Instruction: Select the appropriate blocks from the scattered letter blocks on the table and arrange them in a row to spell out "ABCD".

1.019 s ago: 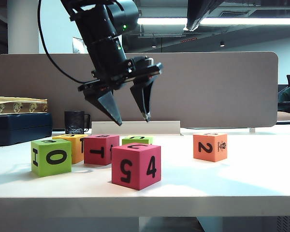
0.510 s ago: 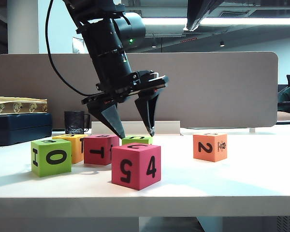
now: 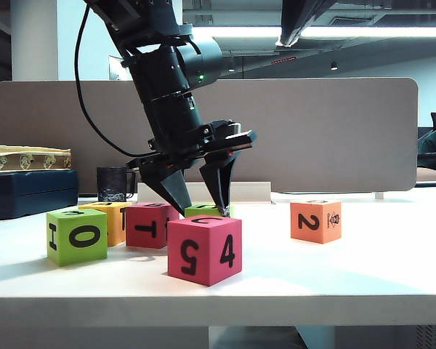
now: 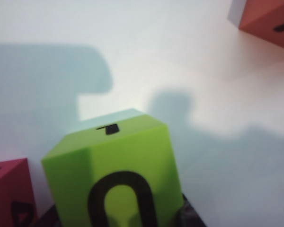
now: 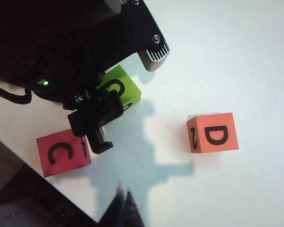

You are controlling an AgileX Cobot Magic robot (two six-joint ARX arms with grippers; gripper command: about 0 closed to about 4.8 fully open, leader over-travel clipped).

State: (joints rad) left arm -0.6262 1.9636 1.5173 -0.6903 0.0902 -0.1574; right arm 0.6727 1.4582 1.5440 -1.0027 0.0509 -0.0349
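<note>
Now my left gripper (image 3: 201,206) straddles the small lime cube (image 3: 206,210) at the back of the cluster.

Its jaws stand partly apart, one finger on each side of that cube; I cannot tell from my views whether they touch it. From the left wrist the cube (image 4: 116,175) is bright green foam with a bold black looped letter on its near face. It sits behind the red 5 and 4 cube (image 3: 204,249), beside the red T cube (image 3: 151,225), on the white worktop (image 3: 363,269). The orange 2 cube (image 3: 316,221) stands well apart to the right, with bare worktop between. My right gripper (image 5: 123,208) hangs above the worktop with its fingers pressed together, holding nothing.
</note>
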